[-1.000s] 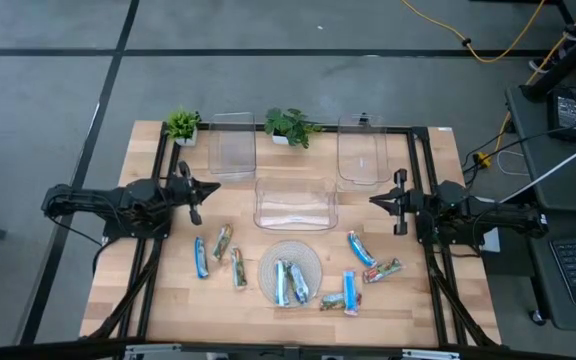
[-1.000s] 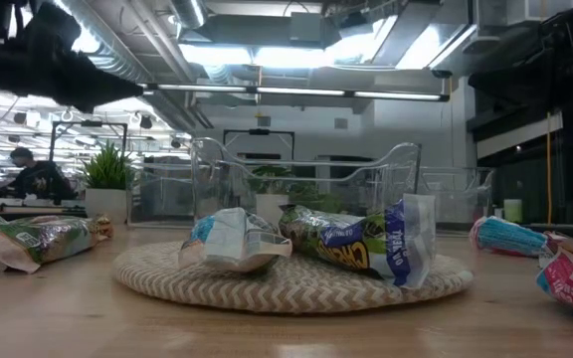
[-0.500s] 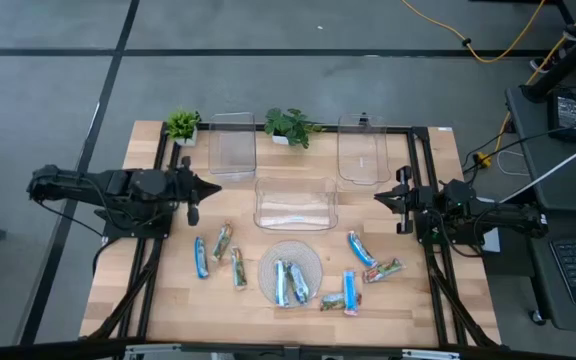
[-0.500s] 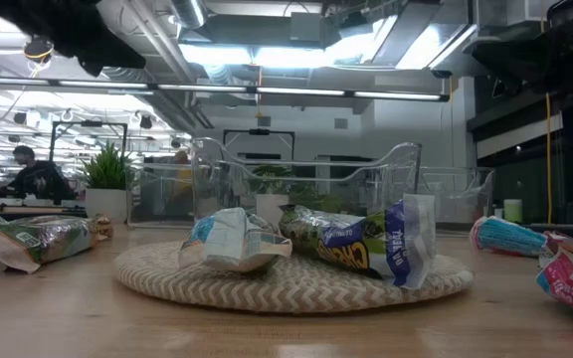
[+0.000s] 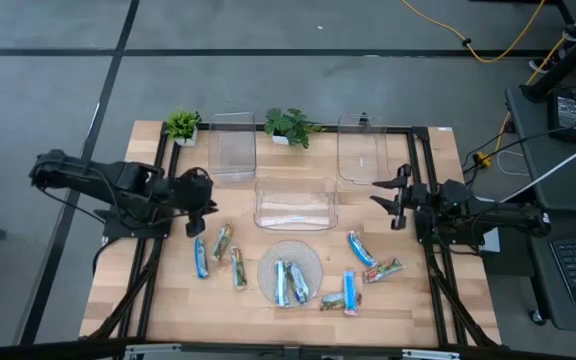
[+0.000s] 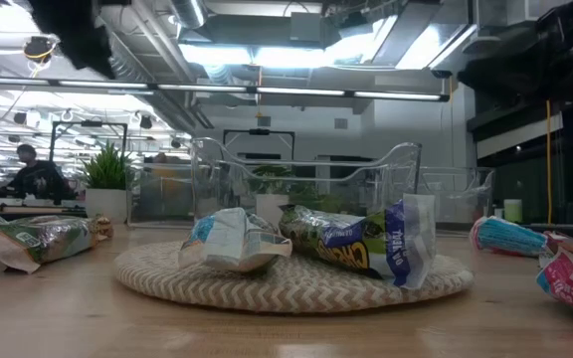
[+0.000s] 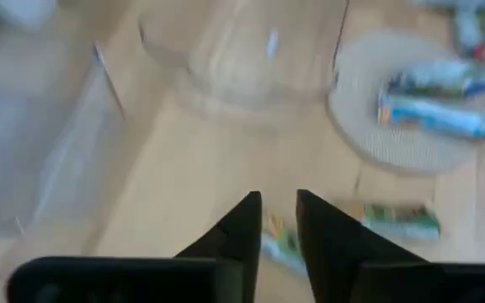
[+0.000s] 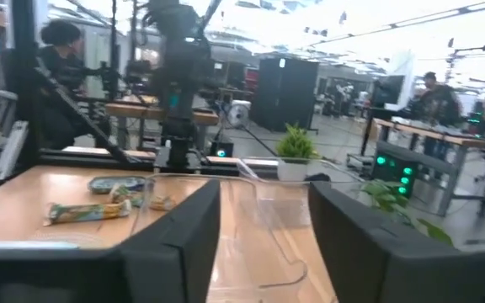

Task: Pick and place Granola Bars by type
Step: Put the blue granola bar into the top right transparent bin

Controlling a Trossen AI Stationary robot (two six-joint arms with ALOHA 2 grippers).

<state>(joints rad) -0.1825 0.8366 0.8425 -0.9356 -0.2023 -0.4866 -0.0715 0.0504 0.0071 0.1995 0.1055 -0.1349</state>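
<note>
Jaws of both the left gripper (image 5: 196,203) and right gripper (image 5: 388,190) stand parted, empty, above the table (image 5: 168,300).

Left claw (image 5: 194,207) and right claw (image 5: 389,192) both parted, empty.

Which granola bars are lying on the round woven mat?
The two middle bars, side by side on the mat; all others lie on bare wood.

Two bars (image 5: 290,283) on round mat (image 5: 311,262), clear bin (image 5: 296,203) behind — three bars (image 5: 218,254) left, four (image 5: 362,272) right
</note>
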